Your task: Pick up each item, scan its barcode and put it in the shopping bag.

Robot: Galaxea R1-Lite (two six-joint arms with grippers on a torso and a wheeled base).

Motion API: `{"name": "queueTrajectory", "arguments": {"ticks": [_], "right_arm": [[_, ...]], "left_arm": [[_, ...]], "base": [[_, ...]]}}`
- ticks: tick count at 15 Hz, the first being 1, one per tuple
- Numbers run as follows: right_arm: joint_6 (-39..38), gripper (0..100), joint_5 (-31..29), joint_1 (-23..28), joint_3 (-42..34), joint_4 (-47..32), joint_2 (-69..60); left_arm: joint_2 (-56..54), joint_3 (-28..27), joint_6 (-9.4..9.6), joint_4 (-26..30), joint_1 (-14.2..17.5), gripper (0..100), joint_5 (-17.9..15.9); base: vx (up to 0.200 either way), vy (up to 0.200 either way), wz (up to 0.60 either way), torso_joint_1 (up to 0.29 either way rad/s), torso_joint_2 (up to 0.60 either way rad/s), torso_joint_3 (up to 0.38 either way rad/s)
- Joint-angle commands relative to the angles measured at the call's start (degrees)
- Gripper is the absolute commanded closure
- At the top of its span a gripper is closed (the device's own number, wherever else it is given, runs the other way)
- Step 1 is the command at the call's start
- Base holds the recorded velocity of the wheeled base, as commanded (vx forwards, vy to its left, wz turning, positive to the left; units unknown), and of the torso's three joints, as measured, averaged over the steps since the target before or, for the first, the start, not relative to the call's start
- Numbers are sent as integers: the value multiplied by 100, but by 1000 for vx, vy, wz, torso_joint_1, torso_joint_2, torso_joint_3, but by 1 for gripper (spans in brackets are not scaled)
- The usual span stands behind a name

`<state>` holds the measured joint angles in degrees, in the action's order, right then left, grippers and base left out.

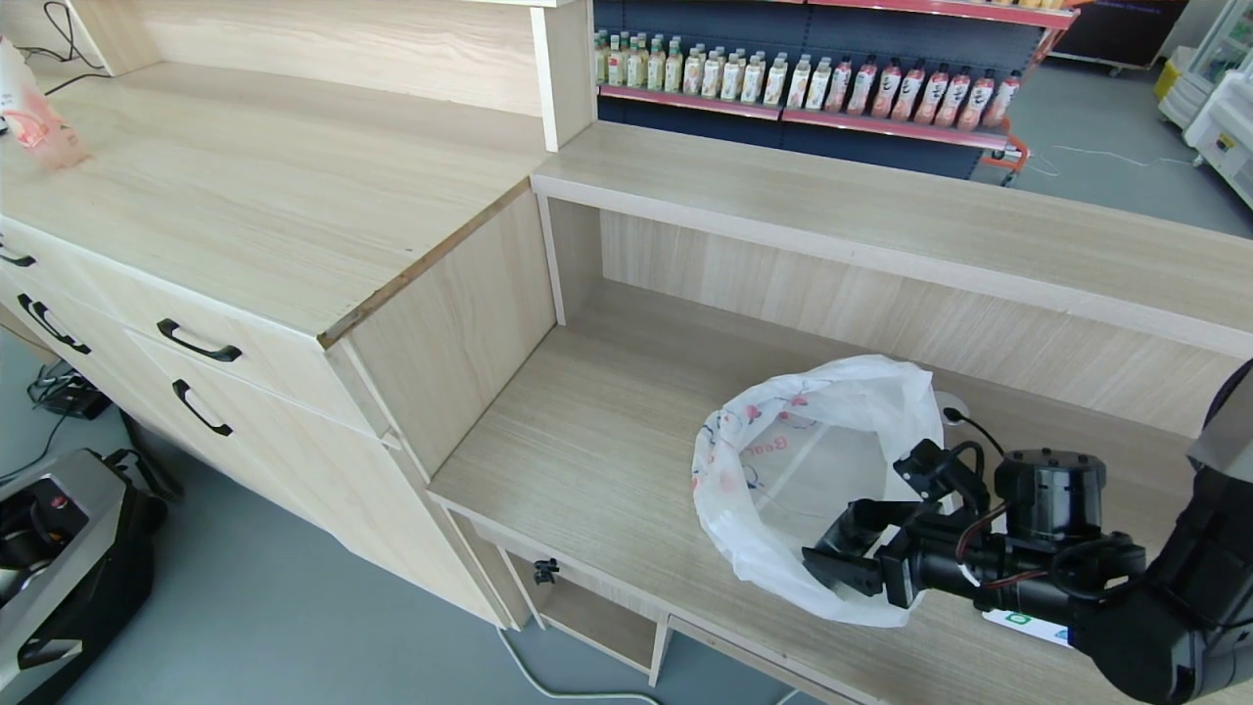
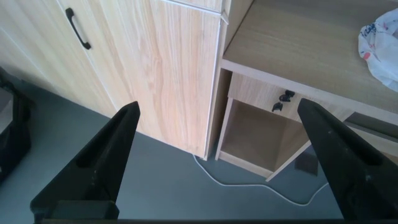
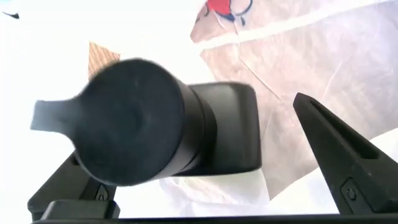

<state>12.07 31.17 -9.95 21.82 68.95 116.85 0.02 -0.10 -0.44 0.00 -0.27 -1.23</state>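
Head view has the translucent white plastic shopping bag with red and blue print (image 1: 783, 460) standing open on the low, pale wooden desk (image 1: 607, 431), close to its front edge. The right end effector (image 1: 848, 544) is at the bag's mouth, fingers spread wide. In the right wrist view a black, round-ended object (image 3: 134, 121) sits between them against one finger, with a gap to the other and the bag's plastic behind it. It is not gripped. A white card with a green mark (image 1: 1023, 627) lies on the desk under that arm. A pink-tinted bottle rests far off on the raised part of the desk (image 1: 245, 196). A red shelf of drink bottles (image 1: 803, 83) stands beyond. The left end effector (image 2: 216, 106) hangs low beside the cabinet, wide and holding nothing, above grey floor (image 2: 155, 180) and a white cable (image 2: 249, 180).
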Motion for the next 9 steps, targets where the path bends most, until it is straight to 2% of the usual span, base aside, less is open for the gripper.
{"name": "queueTrajectory", "arguments": {"ticks": [1, 4, 6, 9], "right_arm": [[-3, 0, 21, -42, 59, -40, -470], [24, 0, 29, -78, 138, -48, -944], [375, 0, -41, -25, 138, -400, -1516], [999, 0, -41, 634, 226, -1428, -3063]], "left_arm": [[-2, 1, 0, 0, 0, 0, 0], [-2, 1, 0, 0, 0, 0, 0], [-2, 1, 0, 0, 0, 0, 0], [-2, -8, 0, 0, 0, 0, 0]], "base": [[0, 0, 0, 0, 0, 0], [0, 0, 0, 0, 0, 0], [0, 0, 0, 0, 0, 0], [0, 0, 0, 0, 0, 0]]}}
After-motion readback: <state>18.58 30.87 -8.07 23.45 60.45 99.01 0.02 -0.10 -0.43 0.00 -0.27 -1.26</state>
